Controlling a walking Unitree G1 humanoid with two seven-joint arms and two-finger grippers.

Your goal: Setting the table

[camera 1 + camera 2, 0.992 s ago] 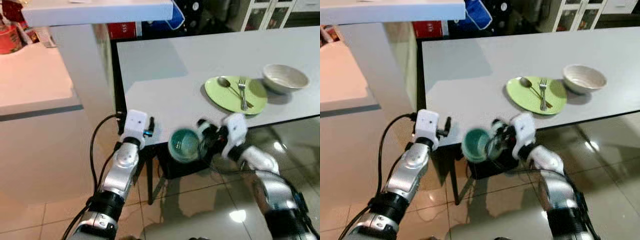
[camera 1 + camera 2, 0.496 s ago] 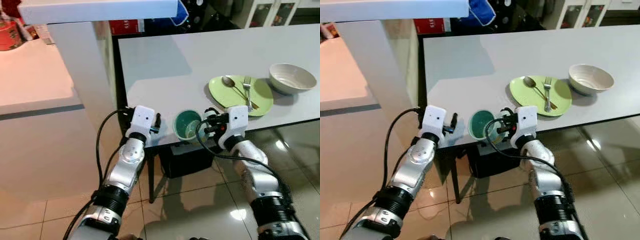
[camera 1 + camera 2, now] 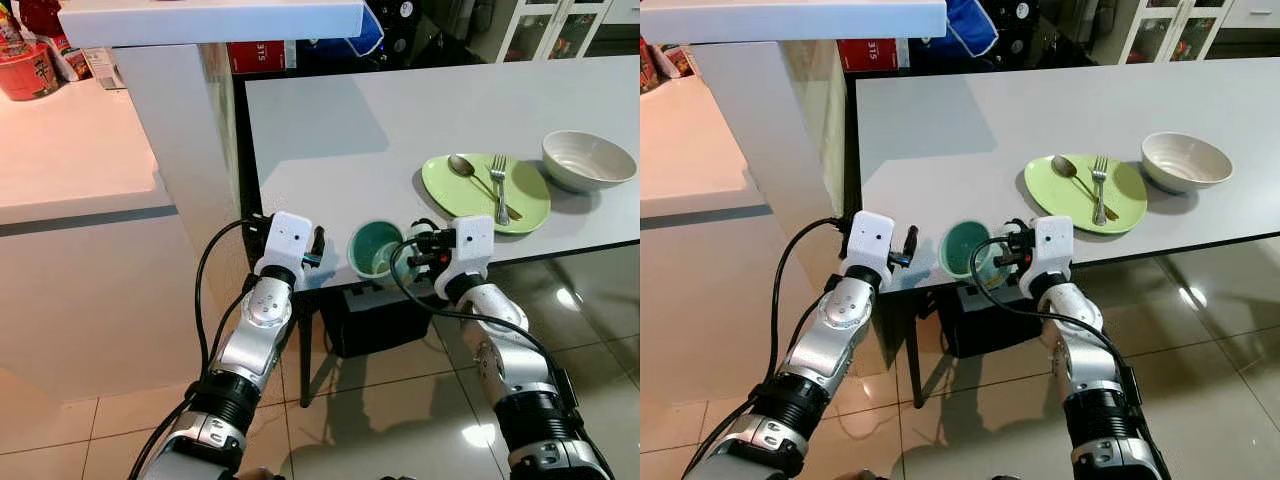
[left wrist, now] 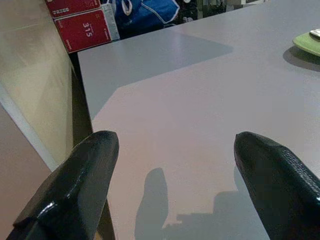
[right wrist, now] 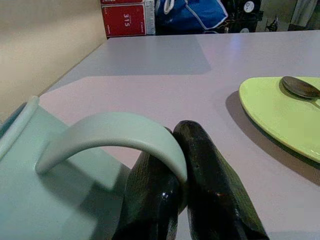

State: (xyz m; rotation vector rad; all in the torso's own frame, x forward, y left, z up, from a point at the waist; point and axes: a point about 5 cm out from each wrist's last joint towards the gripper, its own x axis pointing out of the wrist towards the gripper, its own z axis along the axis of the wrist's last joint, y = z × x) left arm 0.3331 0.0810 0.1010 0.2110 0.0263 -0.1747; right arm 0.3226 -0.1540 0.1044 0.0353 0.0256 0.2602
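The right end effector [image 3: 408,254] is clamped on the handle of the teal mug [image 3: 374,248], held tilted at the bench [image 3: 330,140] edge. Next, I judge, the mug goes upright beside the green plate [image 3: 486,190] beyond it. The left end effector [image 3: 318,243] hovers, fingers apart.

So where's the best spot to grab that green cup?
By its handle, coming from the table's near edge: the loop sticks out toward the robot, thin enough to pinch. The right gripper already holds the cup that way.

Cup [image 3: 374,249] at table [image 3: 330,150] edge; plate [image 3: 486,191] right of it; bowl [image 3: 588,160] farther right.
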